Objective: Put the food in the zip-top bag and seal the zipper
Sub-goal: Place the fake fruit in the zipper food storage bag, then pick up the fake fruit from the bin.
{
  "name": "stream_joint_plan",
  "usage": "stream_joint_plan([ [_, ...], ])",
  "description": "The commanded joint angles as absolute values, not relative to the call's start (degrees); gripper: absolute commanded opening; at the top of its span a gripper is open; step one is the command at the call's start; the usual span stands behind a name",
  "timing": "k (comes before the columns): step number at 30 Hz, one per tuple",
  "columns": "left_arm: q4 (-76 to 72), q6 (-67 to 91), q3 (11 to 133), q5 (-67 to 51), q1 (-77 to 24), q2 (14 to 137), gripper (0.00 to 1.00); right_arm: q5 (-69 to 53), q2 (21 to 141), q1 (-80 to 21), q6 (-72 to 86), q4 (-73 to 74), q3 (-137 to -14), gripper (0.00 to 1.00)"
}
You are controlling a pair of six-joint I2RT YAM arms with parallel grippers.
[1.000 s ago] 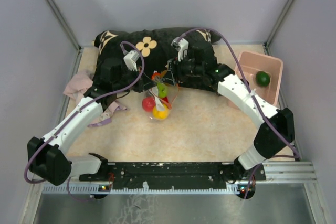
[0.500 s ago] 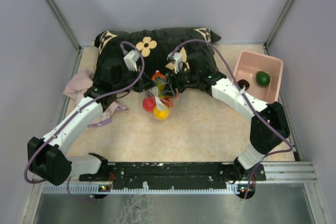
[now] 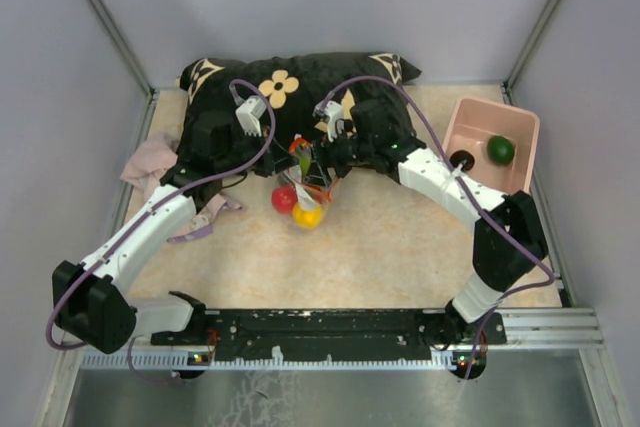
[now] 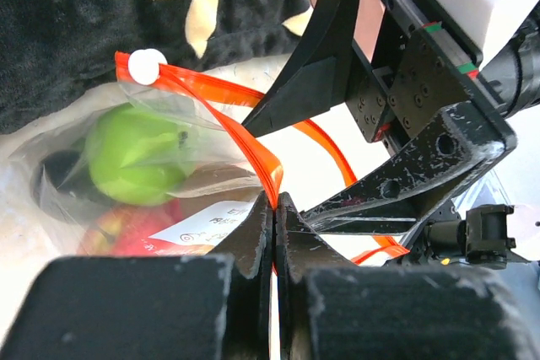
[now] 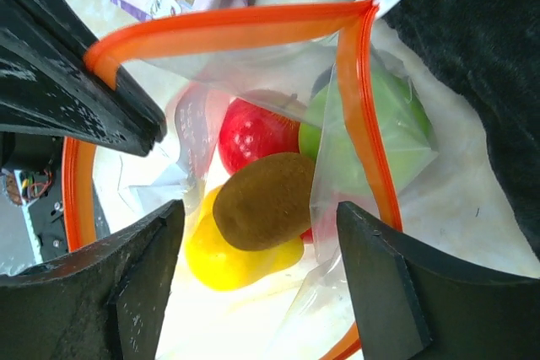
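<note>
The clear zip-top bag (image 3: 306,187) lies in front of the cushion with its mouth held open. My left gripper (image 4: 275,201) is shut on the red-orange zipper (image 4: 253,145) and holds that edge up; it also shows in the top view (image 3: 297,152). My right gripper (image 5: 261,269) is open just above the bag mouth, in the top view (image 3: 316,164). Between its fingers (image 5: 139,292) a brown fruit (image 5: 263,200) rests on a yellow one (image 5: 228,255), beside a red one (image 5: 251,132) and a green one (image 5: 375,128), all in the bag. The zipper (image 5: 228,27) forms an open loop.
A black flowered cushion (image 3: 290,82) lies at the back, touching the bag. A pink bin (image 3: 522,127) at the right holds a dark green fruit (image 3: 501,150). A pink cloth (image 3: 150,162) lies at the left under my left arm.
My right arm has lowered toward the mouth of the bag. My left gripper has kept its hold on the zipper; the bag shifted slightly.
</note>
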State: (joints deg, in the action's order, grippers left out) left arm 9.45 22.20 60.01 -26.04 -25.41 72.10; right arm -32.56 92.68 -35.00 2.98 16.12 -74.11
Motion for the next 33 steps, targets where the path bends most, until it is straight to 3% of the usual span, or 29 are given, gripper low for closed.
stream_joint_plan([
  [1,8.23,21.84,59.35,-25.81,-25.61,70.93,0.00,-31.63,92.61,-35.51,1.95,15.95,-78.50,0.73],
  [15,7.32,22.00,57.76,-24.58,-25.62,70.38,0.00,-19.42,87.36,-35.42,-0.56,23.99,-85.37,0.78],
  [20,6.96,22.13,57.33,-24.58,-25.64,70.14,0.00,-9.35,85.59,-34.79,-3.07,29.54,-86.97,0.79],
  [33,6.68,20.87,56.56,-23.86,-25.64,69.69,0.00,12.78,83.23,-20.30,-6.15,38.16,-88.47,0.81],
])
